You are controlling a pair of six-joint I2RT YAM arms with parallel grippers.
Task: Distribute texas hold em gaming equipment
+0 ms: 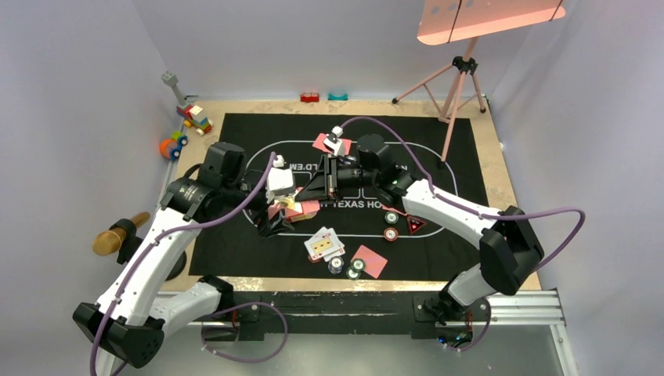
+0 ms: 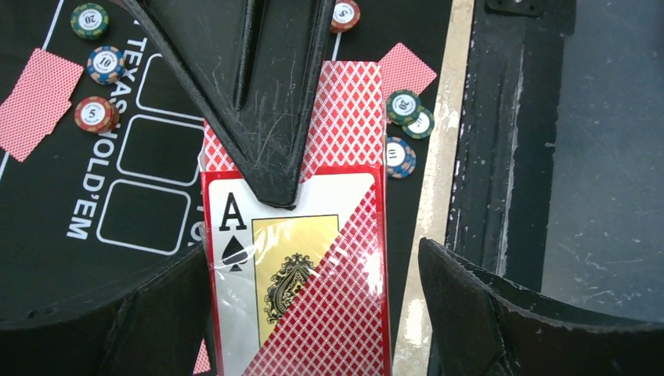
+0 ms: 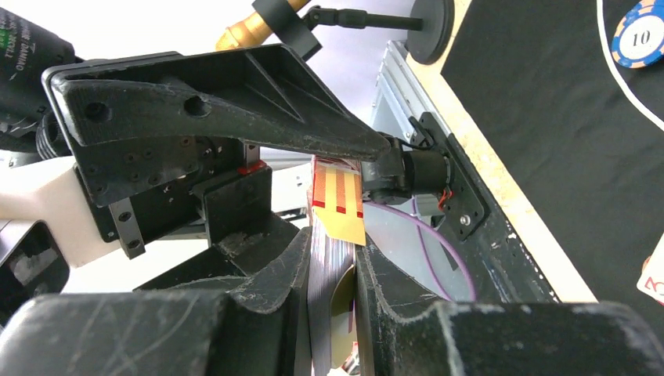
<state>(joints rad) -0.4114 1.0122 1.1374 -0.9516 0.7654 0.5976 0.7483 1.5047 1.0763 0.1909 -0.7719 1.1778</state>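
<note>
A sealed pack of playing cards (image 2: 313, 266), red-checked with an ace of spades on it, hangs over the black mat. My right gripper (image 3: 335, 243) is shut on the pack (image 3: 329, 266), seen edge-on, and one of its fingers (image 2: 266, 117) lies across it. My left gripper (image 2: 309, 258) stands wide open around the pack, its right finger clearly apart from it. In the top view both grippers meet at the pack (image 1: 301, 207) mid-mat. Loose cards (image 1: 325, 244), poker chips (image 1: 344, 268) and a red-edged triangle marker (image 1: 414, 225) lie on the mat.
The black mat (image 1: 258, 141) covers most of the table. Toy blocks (image 1: 194, 117) sit at the back left, a pink tripod (image 1: 458, 82) at the back right, a gold-headed microphone (image 1: 117, 235) at the left. Chips (image 2: 95, 113) and cards (image 2: 35, 102) lie below the left gripper.
</note>
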